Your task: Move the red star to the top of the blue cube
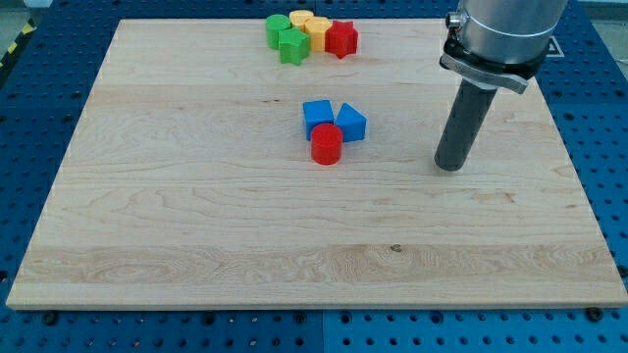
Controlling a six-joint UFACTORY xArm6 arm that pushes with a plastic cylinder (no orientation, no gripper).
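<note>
The red star [341, 39] lies near the view's top edge of the wooden board [196, 216], at the right end of a cluster of blocks. The blue cube [317, 117] sits near the board's middle, touching a second blue block [351, 123] on its right and a red cylinder [327, 143] just below it. My tip [449, 166] rests on the board to the right of the blue blocks, about a hand's width from them and well below and right of the red star. It touches no block.
Left of the red star, touching one another, are two yellow blocks [310, 26] and two green blocks [286, 38]. The board lies on a blue perforated table [29, 108].
</note>
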